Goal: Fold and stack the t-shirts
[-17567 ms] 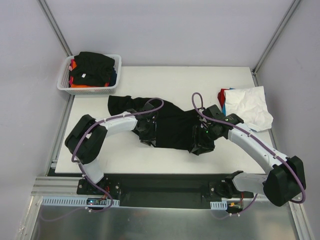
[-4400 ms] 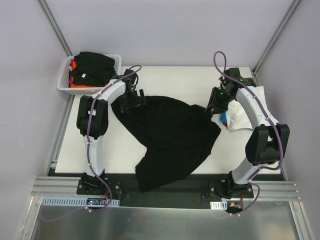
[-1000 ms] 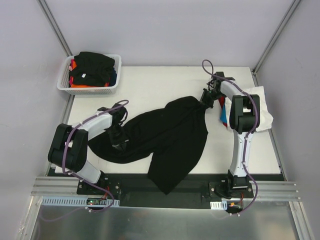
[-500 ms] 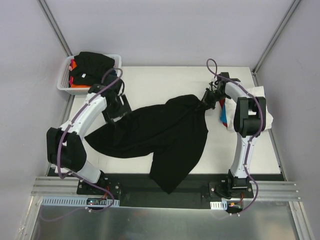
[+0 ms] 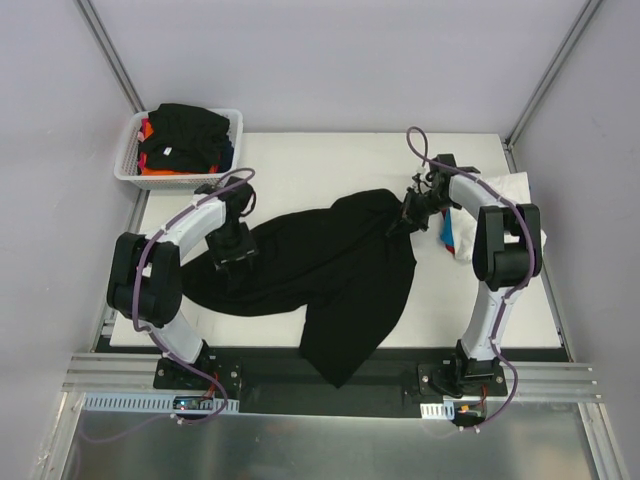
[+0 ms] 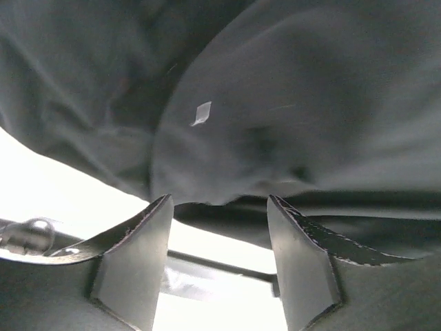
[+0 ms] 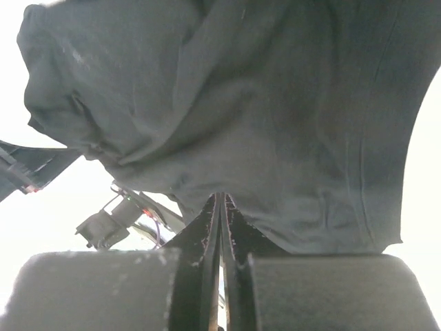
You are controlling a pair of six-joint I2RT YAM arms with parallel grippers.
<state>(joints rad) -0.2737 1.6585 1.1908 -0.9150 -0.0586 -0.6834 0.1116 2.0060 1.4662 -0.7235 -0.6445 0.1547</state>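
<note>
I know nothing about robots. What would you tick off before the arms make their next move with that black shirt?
1. Right fingers shut on the black t-shirt: not ok. They are shut but empty, above it.
2. Left fingers open, no cloth between them: ok.
3. Black t-shirt lying flat on the table: not ok. It is rumpled and one end hangs over the near edge.
4. White t-shirt clear of the right arm: cannot tell. The arm crosses above it.
5. Other shirts inside the basket: ok.
</note>
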